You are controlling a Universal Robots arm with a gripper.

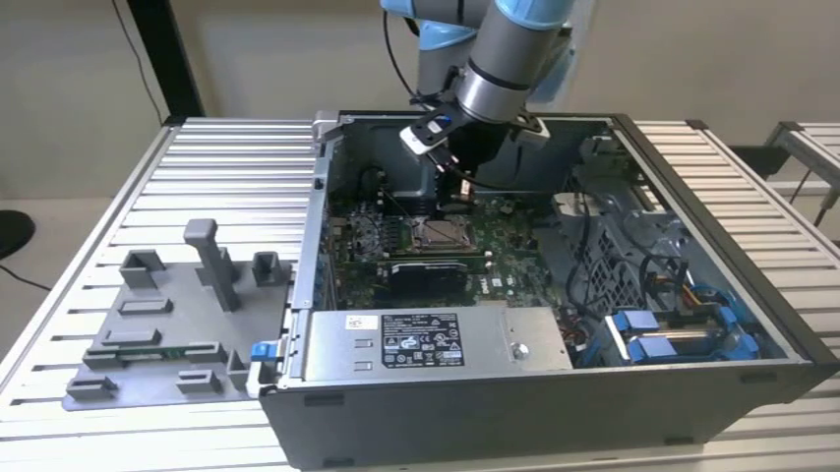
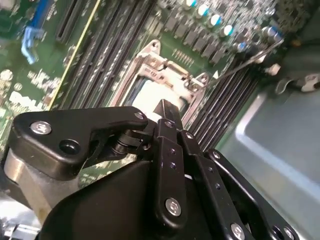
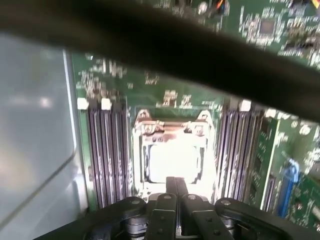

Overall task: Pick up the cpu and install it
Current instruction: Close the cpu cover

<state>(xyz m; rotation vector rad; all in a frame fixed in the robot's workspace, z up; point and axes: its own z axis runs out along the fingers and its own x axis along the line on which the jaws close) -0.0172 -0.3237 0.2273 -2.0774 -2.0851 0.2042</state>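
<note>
The hand hovered clenched and empty, right over the cpu, which lay in the socket. If it sat skewed, any downward nudge could damage that socket.

- Arm, upper middle of the exterior view: a round silver-grey tube with light-blue joint caps.
- A thin black cable runs down beside it.
- A small white block with a blue spot sits at the wrist.
- Gripper: matte black.
- In both wrist views its links are flat black bars pinned with round silver screws.
- A dull silver collar shows behind the black housing in the second wrist view.
</note>
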